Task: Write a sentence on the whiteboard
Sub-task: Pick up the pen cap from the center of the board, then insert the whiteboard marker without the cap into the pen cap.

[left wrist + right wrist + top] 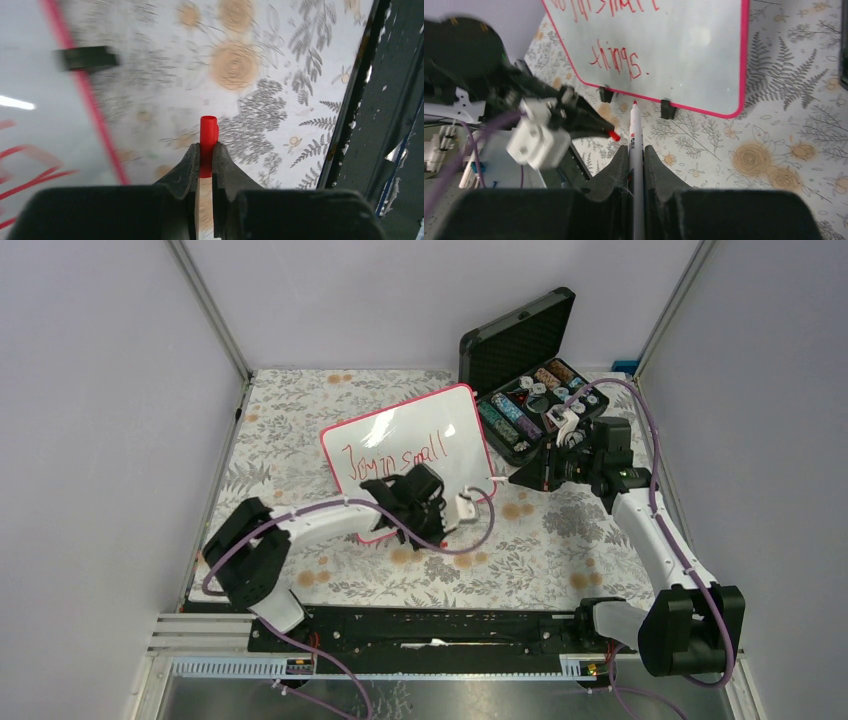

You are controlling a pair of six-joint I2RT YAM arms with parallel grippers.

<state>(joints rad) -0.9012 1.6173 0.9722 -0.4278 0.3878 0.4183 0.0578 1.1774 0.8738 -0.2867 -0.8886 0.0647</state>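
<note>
1. The glossy white rectangular whiteboard with a thin pink-red rim (410, 430) rests on the floral-patterned tablecloth (560, 550) near the middle of the table, just left of an open black case of poker chips (530, 380)
2. The thin red handwritten sentence (393, 460) runs in two lines; the right wrist view shows the lower word, "things.", above the two small black clip feet (667, 108)
3. The left gripper (206, 150) is clamped on a short red marker cap (208, 132), held over the cloth beside the board's rim
4. The right gripper (635, 150) pinches a white marker with a red tip (635, 135); the tip points at the board's footed edge, just short of the rim
</note>
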